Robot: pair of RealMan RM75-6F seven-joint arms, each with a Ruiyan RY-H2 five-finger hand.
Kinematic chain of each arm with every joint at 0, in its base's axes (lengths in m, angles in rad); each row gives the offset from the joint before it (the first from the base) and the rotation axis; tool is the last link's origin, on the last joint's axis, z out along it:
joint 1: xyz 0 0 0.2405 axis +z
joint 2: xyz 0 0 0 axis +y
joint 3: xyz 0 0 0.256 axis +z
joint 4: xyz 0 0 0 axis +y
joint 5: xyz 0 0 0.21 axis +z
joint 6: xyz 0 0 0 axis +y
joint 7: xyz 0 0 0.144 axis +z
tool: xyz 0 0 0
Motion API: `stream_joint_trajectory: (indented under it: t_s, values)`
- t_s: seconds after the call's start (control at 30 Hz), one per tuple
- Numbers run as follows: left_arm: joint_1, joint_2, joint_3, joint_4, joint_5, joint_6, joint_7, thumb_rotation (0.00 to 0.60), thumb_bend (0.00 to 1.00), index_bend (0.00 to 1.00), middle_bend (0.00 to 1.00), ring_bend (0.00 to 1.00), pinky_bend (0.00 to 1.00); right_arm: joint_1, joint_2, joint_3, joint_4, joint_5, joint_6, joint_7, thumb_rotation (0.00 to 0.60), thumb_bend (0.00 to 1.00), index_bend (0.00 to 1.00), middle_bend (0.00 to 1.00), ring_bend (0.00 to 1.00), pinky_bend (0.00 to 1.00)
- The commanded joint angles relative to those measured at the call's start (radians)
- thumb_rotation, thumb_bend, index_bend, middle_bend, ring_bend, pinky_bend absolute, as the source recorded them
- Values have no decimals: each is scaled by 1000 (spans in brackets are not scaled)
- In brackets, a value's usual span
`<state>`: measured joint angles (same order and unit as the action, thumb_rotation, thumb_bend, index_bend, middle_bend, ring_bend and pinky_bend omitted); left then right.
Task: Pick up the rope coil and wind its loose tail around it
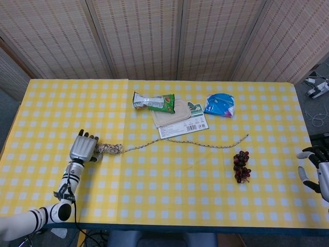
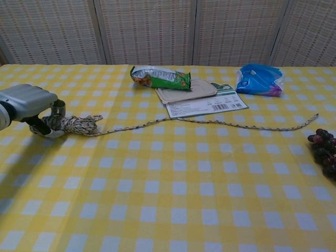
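Observation:
The speckled rope coil lies on the yellow checked table at the left. Its loose tail runs in a wavy line to the right, ending near the grapes. My left hand sits over the coil's left end, with a finger curled over the top and the thumb beneath it, gripping it. The coil still rests on the cloth. My right hand hangs beyond the table's right edge in the head view, fingers spread and holding nothing.
A green snack bag, a beige flat pack on a barcoded card and a blue packet lie behind the rope. Dark grapes sit at the right.

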<state>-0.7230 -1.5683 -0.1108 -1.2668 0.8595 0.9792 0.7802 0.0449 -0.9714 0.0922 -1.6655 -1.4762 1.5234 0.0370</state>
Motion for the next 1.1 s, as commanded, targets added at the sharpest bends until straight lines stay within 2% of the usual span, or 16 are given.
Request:
stream_joint_trajectory:
  t_s: [0.03, 0.07, 0.3, 0.37, 0.5, 0.57, 0.63, 0.8, 0.87, 1.1]
  values:
    - [0, -10, 10, 25, 21, 0, -11, 475, 269, 448, 405, 260, 118, 0, 0, 0, -1, 1, 0, -1, 600, 363, 398, 316, 203, 337]
    - [0, -12, 12, 32, 23, -1, -14, 501, 269, 453, 410, 263, 122, -1, 0, 0, -2, 1, -1, -1, 600, 363, 398, 316, 203, 337]
    - [7, -34, 9, 90, 62, -8, -83, 521, 269, 515, 482, 318, 149, -4, 3, 1, -7, 4, 2, -6, 600, 363, 398, 316, 203, 337]
    - [9, -36, 7, 99, 76, -7, -106, 504, 269, 529, 499, 329, 155, -5, 5, 1, -10, 4, 3, -8, 600, 362, 398, 316, 203, 337]
    - [16, -30, -11, 93, 83, -18, -168, 405, 269, 569, 545, 360, 177, -5, 5, 1, -15, 3, 4, -13, 600, 363, 398, 316, 203, 337]
    - [19, -23, -21, 86, 93, -21, -206, 393, 269, 589, 569, 381, 191, -6, 7, 1, -19, 2, 5, -15, 600, 363, 398, 316, 203, 337]
    - [22, -14, -28, 79, 108, -22, -241, 403, 269, 609, 591, 398, 202, -6, 9, 1, -22, 2, 6, -17, 600, 363, 398, 316, 203, 336]
    - [28, 15, -34, 78, 190, 15, -315, 495, 269, 645, 630, 434, 237, -3, 16, 2, -33, -2, 3, -28, 600, 363, 398, 316, 203, 337]
    - [32, 31, -44, 68, 226, 42, -355, 512, 269, 649, 635, 441, 257, 0, 19, 3, -40, -3, 2, -36, 600, 363, 398, 316, 203, 337]
    - [50, 112, -103, -41, 304, 124, -512, 528, 269, 682, 677, 490, 317, 43, 50, 9, -83, -14, -60, -71, 600, 363, 398, 316, 203, 337]
